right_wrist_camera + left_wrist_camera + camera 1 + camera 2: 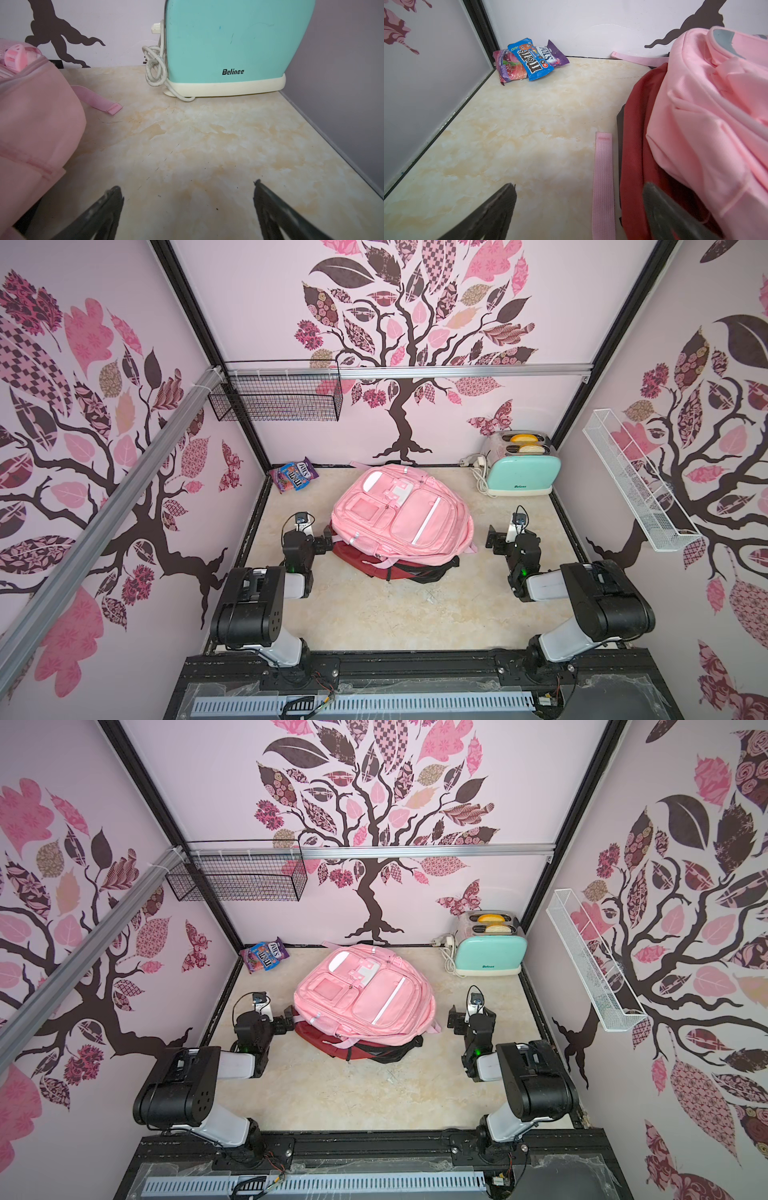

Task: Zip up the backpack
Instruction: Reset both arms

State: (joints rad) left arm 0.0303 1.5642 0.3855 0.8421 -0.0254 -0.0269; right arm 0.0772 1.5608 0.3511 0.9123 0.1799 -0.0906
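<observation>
both claws stand spread wide and grasp nothing: the left gripper [580, 185] sits just beside the red bag [637, 145], contact unclear, and the right gripper [187, 184] is over bare table [207, 135], apart from the pink backpack [399, 518]. the backpack lies mid-table, front up, on the red bag, mostly hiding it. where it zips shut is hard to make out in any view.

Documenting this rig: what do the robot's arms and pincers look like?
The left arm and right arm have bulky black joint housings joined by white links, a small green light near each wrist, and thin black cables looping over the wrist cameras. The left pincer and right pincer have dark, tapering fingers.
</observation>
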